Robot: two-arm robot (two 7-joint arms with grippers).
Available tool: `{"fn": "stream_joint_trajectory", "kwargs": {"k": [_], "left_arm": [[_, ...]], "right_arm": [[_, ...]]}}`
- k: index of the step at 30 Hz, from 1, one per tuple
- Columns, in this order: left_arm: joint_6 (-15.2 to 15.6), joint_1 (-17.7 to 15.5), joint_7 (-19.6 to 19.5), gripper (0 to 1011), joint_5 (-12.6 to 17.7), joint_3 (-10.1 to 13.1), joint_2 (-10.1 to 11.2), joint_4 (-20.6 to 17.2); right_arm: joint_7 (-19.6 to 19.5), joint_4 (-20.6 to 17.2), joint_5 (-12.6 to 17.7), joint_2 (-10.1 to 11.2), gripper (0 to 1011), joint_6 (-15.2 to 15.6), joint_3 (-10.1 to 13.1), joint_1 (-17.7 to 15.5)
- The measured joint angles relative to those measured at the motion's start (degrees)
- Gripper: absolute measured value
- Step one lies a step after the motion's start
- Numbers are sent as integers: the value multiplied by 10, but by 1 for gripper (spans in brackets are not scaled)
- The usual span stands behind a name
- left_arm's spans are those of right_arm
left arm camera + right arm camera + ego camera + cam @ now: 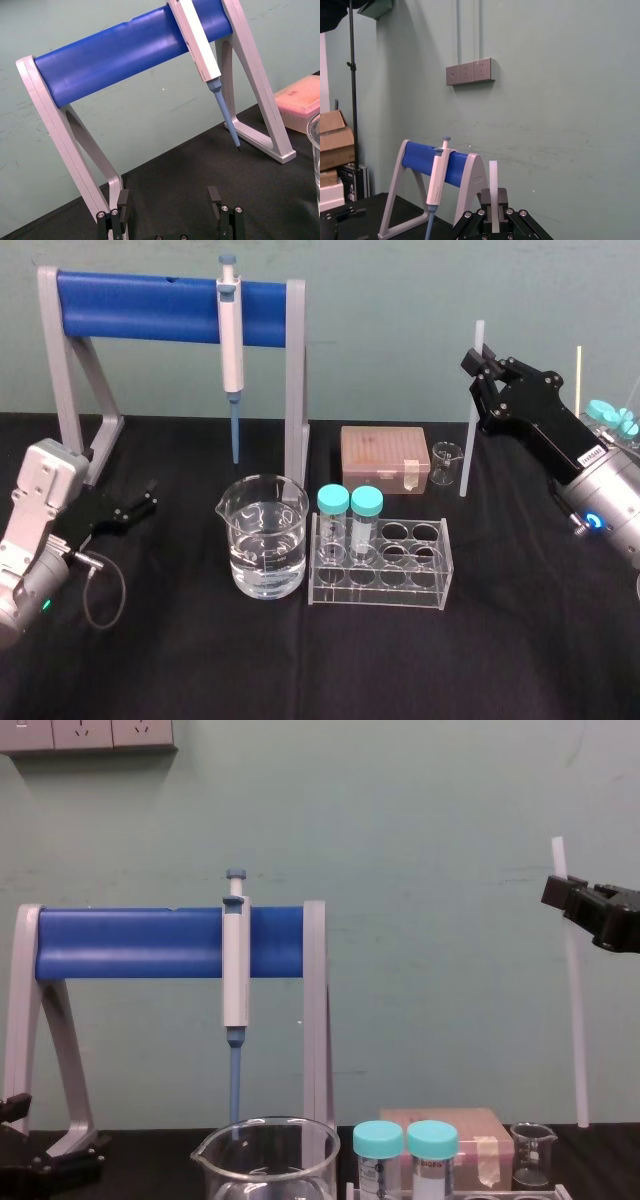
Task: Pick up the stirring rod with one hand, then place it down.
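Rod [469,430] upright in right gripper [484,362], which pinches it just below the top end; jaws closed on it from both sides, with a short stub showing above them. Chest camera gives me the same: rod [576,1020] hanging straight down from the gripper, which is high above the table. The rod's lower end is toward the back edge of the table [320,680], right of centre, just beside the small beaker [446,464]. I cannot tell whether the tip touches the surface or hangs just clear of it. From the right wrist I see the rod [493,175] rising between the fingers [502,200]. Left gripper [143,500] is low near the table's left edge, by the foot of the stand [140,305], jaws wide with nothing between them; the left wrist shows its fingers [123,202] well apart. Pipette [231,335] hangs on the stand's blue bar near the back edge. Beaker [263,535], part-filled with clear liquid, sits mid-table. Tube rack [400,570] is just beside it on the right, holding two teal-capped tubes [366,515]. Pink box [385,457] is behind the rack.
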Motion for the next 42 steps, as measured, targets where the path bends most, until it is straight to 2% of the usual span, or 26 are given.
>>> {"fn": "stream_joint_trajectory", "kwargs": {"k": [42], "left_arm": [[0, 0, 0, 1000, 0, 0, 0, 0]], "right_arm": [[2, 24, -4, -7, 70, 0, -7, 17]]}}
